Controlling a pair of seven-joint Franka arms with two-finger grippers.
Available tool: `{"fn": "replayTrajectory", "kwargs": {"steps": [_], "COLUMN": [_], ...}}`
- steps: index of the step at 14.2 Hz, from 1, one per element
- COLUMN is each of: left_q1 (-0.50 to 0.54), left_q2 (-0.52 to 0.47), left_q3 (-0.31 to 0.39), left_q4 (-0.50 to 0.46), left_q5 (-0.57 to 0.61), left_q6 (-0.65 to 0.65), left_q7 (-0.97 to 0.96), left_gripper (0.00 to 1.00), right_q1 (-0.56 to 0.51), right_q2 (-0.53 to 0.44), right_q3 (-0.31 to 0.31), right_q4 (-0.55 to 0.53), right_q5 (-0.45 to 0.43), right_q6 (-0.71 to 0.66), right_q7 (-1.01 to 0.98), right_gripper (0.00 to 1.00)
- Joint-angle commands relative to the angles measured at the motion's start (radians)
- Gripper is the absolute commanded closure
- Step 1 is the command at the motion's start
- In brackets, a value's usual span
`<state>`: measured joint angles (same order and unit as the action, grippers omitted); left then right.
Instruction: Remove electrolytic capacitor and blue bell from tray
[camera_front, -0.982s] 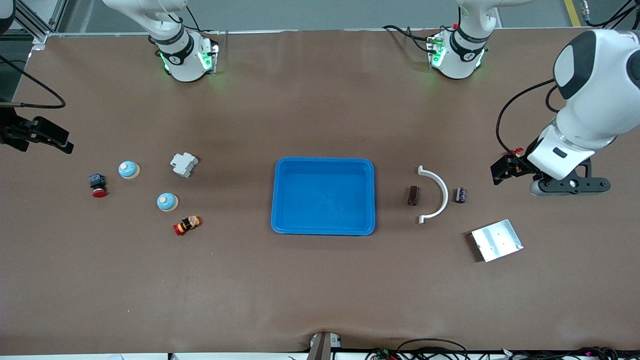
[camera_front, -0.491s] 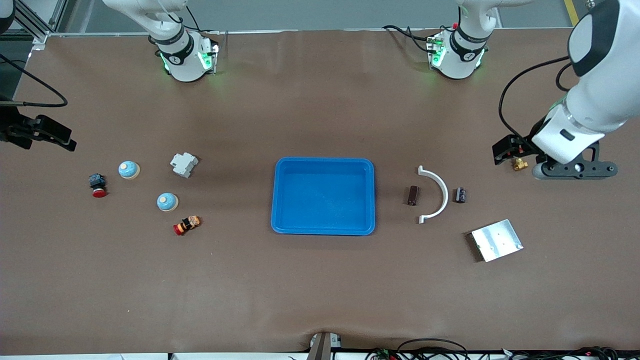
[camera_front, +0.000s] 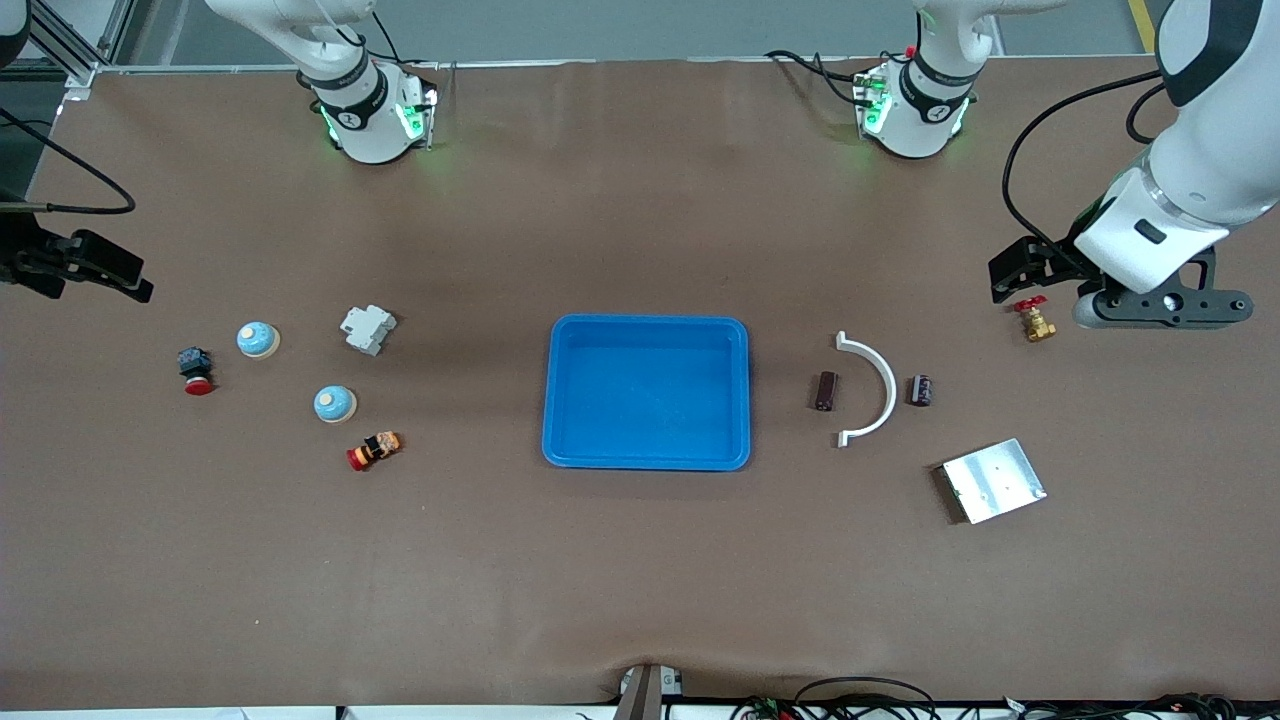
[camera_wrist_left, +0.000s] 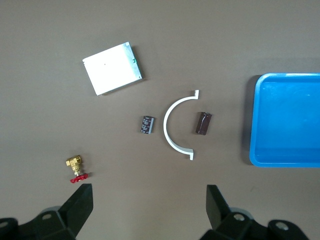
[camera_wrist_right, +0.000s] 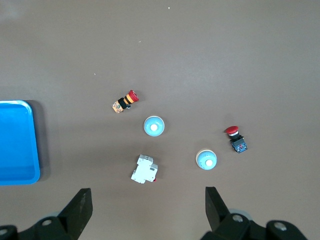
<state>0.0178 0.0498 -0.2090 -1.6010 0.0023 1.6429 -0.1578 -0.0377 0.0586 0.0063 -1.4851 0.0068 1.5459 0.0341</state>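
In the front view, my left claw (camera_front: 1040, 280) hung over the tabletop (camera_front: 640, 580) at the left arm's end, above a brass valve (camera_front: 1036, 322) with a red handle. My right claw (camera_front: 100, 275) hung over the right arm's end. The blue tray (camera_front: 647, 455) sat mid-tabletop. Toward the left arm's end lay a brown capacitor (camera_front: 826, 390), a white arc (camera_front: 872, 388), a black capacitor (camera_front: 919, 390) and, nearer the camera, a metal plate (camera_front: 994, 481). Toward the right arm's end sat two blue bells (camera_front: 258, 339) (camera_front: 335, 403), a white breaker (camera_front: 367, 328) and two red-capped buttons (camera_front: 195, 369) (camera_front: 373, 450).

My left wrist view showed my left claw (camera_wrist_left: 148, 210) spread wide and empty, with both capacitors (camera_wrist_left: 146, 124) (camera_wrist_left: 203, 123) flanking the arc (camera_wrist_left: 172, 126).

My right wrist view showed my right claw (camera_wrist_right: 147, 210) wide open, holding nothing, with both bells (camera_wrist_right: 153, 126) (camera_wrist_right: 206, 160) on the tabletop.
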Motion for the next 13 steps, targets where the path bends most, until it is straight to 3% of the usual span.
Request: {"fn": "replayTrajectory", "kwargs": {"steps": [1, 13], "left_q1": [0.001, 0.002], "left_q2": [-0.025, -0.019], "left_q3": [-0.001, -0.009], "left_q4": [0.007, 0.007], "left_q5": [-0.016, 0.042], "left_q6": [-0.021, 0.015], "left_q7": [-0.012, -0.011], "left_gripper": [0.0, 0.0], "right_q1": [-0.016, -0.021], "right_q2": [-0.005, -0.003], "right_q3": [0.011, 0.006], "right_q4": [0.008, 0.009], "right_q5": [0.015, 0.047], "right_q6": [-0.009, -0.001], "right_q7": [-0.006, -0.008], "right_gripper": [0.0, 0.0]}}
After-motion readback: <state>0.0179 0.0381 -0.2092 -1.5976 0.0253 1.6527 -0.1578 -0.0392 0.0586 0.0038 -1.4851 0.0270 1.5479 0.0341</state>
